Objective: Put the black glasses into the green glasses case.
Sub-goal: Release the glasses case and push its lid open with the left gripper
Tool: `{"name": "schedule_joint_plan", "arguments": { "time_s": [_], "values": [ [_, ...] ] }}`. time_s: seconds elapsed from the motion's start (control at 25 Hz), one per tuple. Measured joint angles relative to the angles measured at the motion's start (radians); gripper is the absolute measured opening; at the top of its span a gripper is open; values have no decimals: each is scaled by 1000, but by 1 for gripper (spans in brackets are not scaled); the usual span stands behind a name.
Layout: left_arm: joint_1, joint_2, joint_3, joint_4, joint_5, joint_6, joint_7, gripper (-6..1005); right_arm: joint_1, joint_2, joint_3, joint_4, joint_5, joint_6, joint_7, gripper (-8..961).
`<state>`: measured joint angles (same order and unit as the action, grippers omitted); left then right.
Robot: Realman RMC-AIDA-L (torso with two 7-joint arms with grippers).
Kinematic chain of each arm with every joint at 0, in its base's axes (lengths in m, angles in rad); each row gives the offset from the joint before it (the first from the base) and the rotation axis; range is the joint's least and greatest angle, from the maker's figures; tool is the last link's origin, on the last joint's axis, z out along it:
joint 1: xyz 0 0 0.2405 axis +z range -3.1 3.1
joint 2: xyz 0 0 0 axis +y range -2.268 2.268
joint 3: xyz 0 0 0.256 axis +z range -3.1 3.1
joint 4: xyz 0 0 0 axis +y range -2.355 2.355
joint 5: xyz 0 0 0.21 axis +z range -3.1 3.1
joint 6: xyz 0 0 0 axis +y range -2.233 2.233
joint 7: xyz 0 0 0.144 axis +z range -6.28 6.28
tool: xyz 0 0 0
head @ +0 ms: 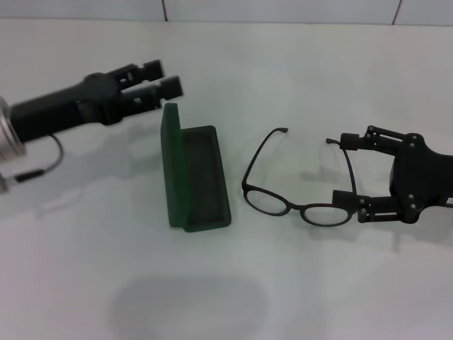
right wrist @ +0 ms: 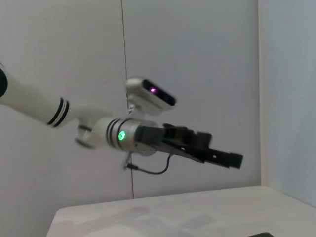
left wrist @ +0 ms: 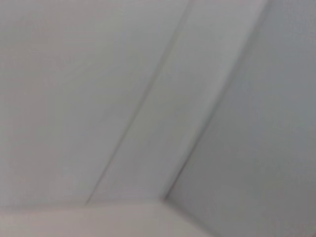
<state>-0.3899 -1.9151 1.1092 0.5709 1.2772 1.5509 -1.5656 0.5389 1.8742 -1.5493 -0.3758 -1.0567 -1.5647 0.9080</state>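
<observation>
A plain white table (head: 297, 290) fills the room's foreground, backed by a pale wall with thin seams; no writing or brand mark can be read anywhere. On the left, the left gripper (head: 173, 76) hangs above the table, aimed toward the middle, its two fingers spread wide open with nothing between them; it shows the same way in the right wrist view (right wrist: 237, 160). Just right of it, the green glasses case (head: 196, 177) lies open, its lid standing upright along the left edge and its dark interior bare. Next come the black glasses (head: 301, 188), resting on the table beside the case with temples unfolded. On the far right, the right gripper (head: 347, 170) hovers well above the table with jaws spread wide around nothing.
</observation>
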Motion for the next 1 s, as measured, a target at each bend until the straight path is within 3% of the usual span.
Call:
{"name": "schedule_joint_plan", "arguments": {
  "time_s": [0.12, 0.2, 0.28, 0.36, 0.48, 1.0],
  "values": [
    [6, 24, -19, 145, 146, -72, -241, 874, 0, -2, 0, 0, 0, 0, 0, 884],
    [9, 24, -48, 256, 292, -85, -386, 874, -1, -2, 0, 0, 0, 0, 0, 884],
    [12, 7, -72, 346, 420, -85, -492, 875, 0, -3, 0, 0, 0, -1, 0, 884],
    [16, -24, -85, 453, 554, -84, -592, 875, -1, -4, 0, 0, 0, -1, 0, 884],
    [17, -60, -85, 544, 668, -80, -665, 873, 0, -4, 0, 0, 0, 1, 0, 884],
    [-77, -133, -74, 572, 886, -51, -793, 853, 0, 1, 0, 0, -10, 17, -9, 884]
  ]
}}
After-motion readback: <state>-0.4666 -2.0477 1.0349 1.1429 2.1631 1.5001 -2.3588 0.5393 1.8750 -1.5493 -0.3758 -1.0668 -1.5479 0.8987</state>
